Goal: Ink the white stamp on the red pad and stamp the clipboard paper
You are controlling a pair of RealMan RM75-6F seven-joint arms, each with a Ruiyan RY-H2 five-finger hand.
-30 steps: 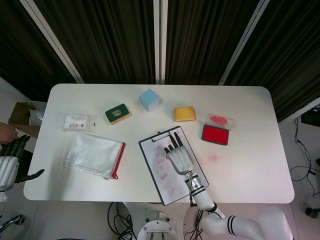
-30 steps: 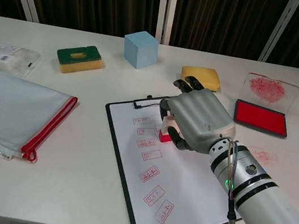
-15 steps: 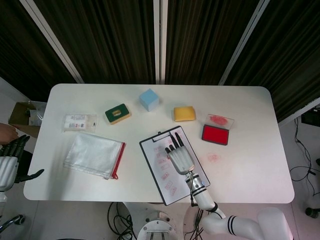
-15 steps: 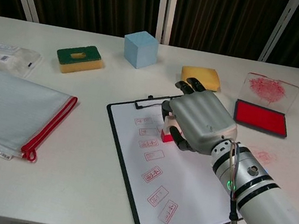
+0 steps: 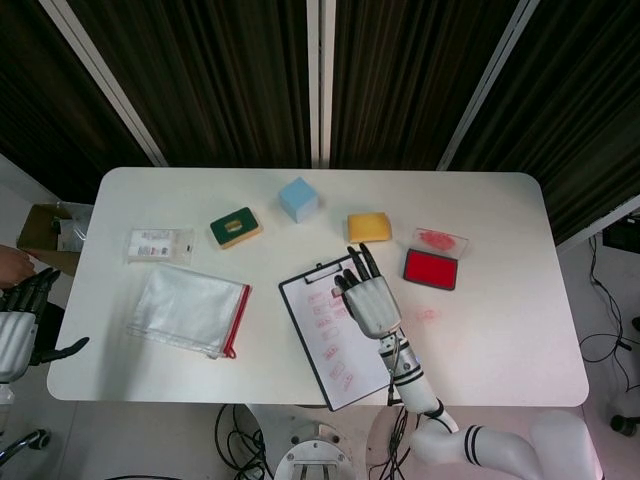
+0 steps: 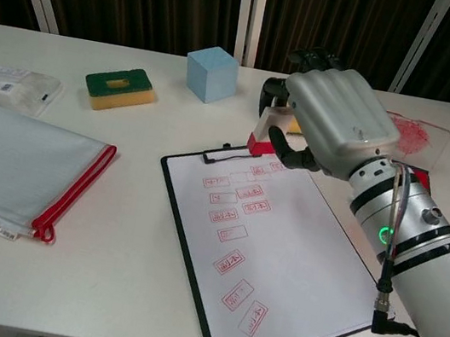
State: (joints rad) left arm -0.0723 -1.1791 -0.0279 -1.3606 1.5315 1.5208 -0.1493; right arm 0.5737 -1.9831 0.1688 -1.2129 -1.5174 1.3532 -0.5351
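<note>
The white stamp [image 6: 266, 131] has a red inked base and sits up off the clipboard paper [image 6: 279, 255], pinched in the right hand [image 6: 333, 117]. Chest view shows it; head view hides it under the hand. Left hand [image 5: 17, 325] hangs off-table, fingers spread

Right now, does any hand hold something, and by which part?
The right hand holds the white stamp by its upper body, above the paper. The left hand holds nothing.
</note>
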